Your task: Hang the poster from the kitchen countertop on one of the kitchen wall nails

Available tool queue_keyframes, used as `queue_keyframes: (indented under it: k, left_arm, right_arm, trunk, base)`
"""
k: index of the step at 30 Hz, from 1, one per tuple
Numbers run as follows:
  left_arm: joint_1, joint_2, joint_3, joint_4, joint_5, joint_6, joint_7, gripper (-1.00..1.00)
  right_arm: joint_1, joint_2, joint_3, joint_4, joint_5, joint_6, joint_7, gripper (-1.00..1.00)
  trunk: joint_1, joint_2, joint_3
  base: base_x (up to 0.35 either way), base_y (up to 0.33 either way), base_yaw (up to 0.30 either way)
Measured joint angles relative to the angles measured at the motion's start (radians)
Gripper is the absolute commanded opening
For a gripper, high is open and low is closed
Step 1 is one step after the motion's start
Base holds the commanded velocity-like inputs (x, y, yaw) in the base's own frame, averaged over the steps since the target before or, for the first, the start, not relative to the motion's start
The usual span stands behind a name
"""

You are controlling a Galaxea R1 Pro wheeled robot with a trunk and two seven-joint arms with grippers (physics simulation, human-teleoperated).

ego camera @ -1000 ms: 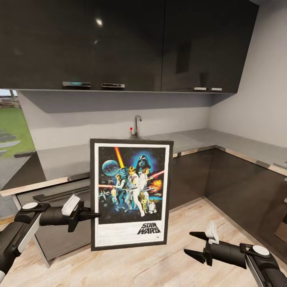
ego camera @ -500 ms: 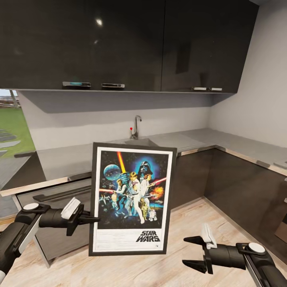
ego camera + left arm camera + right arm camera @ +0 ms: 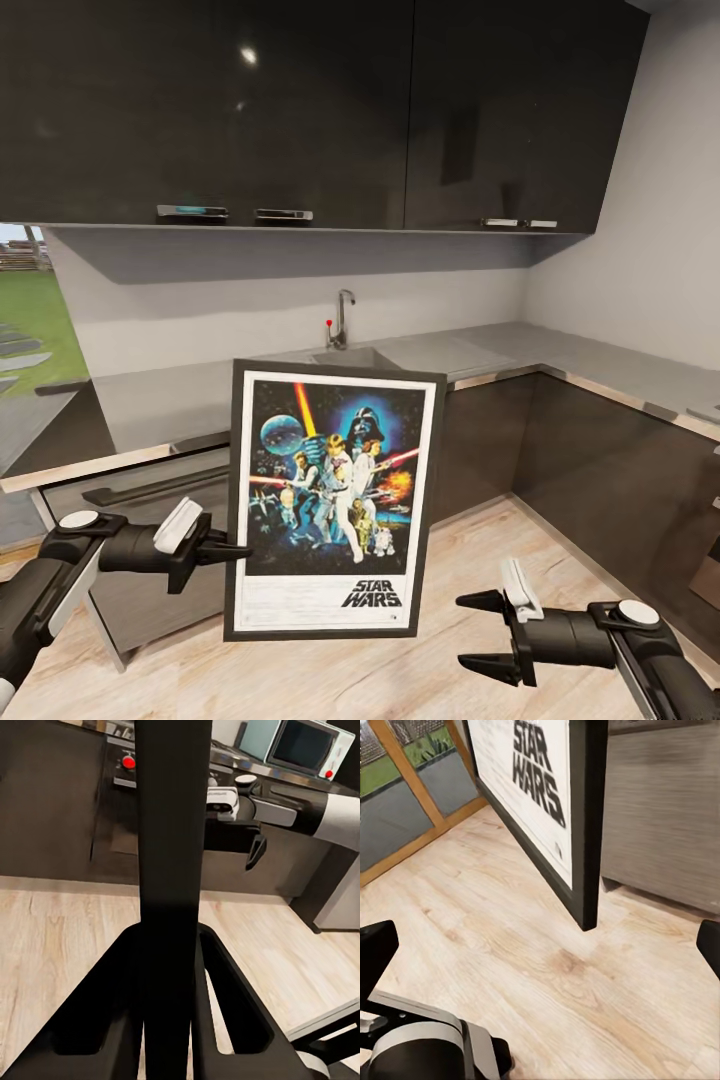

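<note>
Poster (image 3: 333,500) hung upright in the air before the surface (image 3: 480,352), left gripper (image 3: 232,548) clamped on its left frame edge, likely so the picture faced the head camera. Right gripper (image 3: 478,632) was spread wide and empty beside the lower right corner, apart from it, probably ready to steady the frame.

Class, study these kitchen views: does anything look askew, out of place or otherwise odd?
The poster hangs in mid-air over the wooden floor, slightly tilted, pinched at one frame edge by the left gripper. The right gripper is open and apart from it. Nothing looks spilled or damaged.
</note>
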Motion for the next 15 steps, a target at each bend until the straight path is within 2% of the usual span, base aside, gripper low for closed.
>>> queue_keyframes:
  k: [15]
  left_arm:
    - [0.000,-0.002,-0.018,-0.001,-0.005,-0.002,0.000,-1.00]
  right_arm:
    - [-0.034,0.011,0.000,0.025,-0.002,0.002,-0.003,1.00]
  trunk:
    - [0.000,0.000,0.000]
  base:
    - [0.000,0.000,0.000]
